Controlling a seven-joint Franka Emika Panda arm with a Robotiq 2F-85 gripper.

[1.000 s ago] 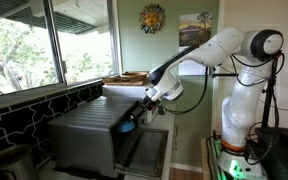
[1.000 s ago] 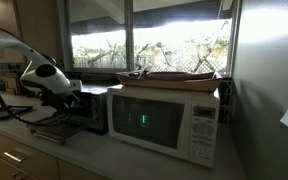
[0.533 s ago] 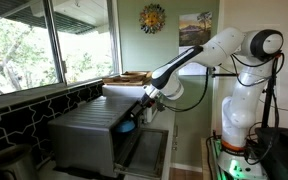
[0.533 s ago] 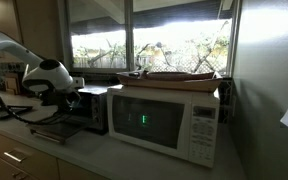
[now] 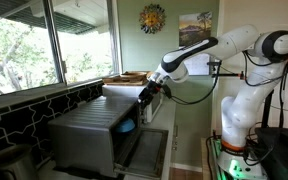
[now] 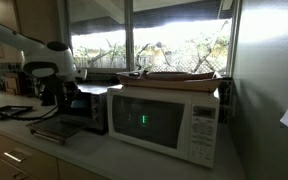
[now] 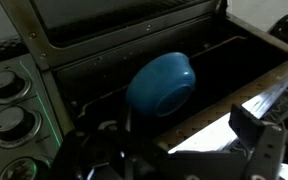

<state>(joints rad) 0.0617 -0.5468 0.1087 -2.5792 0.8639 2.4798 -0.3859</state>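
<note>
You've a bright blue bowl [image 7: 162,85] against the black inside of the oven [image 7: 84,35]; shell grey. Microwave [image 6: 169,120] white, green reflection on the door. Backsplash [image 5: 24,112] black tiles, pale grout. Your arm [image 5: 234,42] white.

Arm [image 6: 42,62] at toaster oven [image 6: 87,110], microwave [image 6: 169,120] beside

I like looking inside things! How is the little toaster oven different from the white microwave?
The toaster oven has its door hanging open; the microwave is shut. The toaster oven is dark and smaller; the microwave is white and bigger. A blue bowl shows inside the toaster oven; the microwave's inside is hidden. Both sit on the counter.
</note>
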